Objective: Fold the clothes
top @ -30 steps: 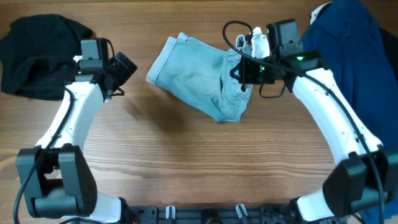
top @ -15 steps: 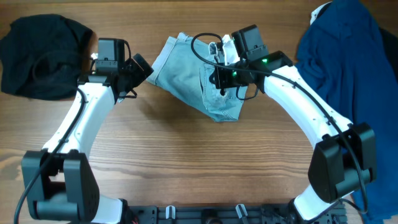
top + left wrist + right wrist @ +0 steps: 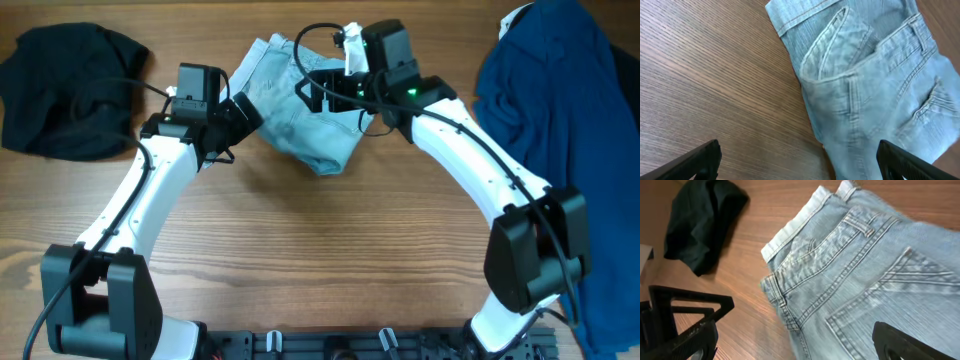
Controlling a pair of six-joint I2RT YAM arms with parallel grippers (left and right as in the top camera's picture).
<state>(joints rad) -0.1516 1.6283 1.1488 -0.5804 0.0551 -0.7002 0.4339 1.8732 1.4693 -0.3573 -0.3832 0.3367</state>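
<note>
Denim shorts lie doubled over near the tabletop's far edge, my left fingers and right fingers spread wide and empty, while black garment and dark-blue garment look unfolded.

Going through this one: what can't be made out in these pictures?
Overhead: the denim shorts are partly hidden under the right arm.
Overhead: the dark-blue garment is cut off by the right edge; its kind is unclear.
Overhead: the black garment is too dark and bunched to identify.
Wrist views: the shorts run past the frame edges; layer count unclear.
</note>
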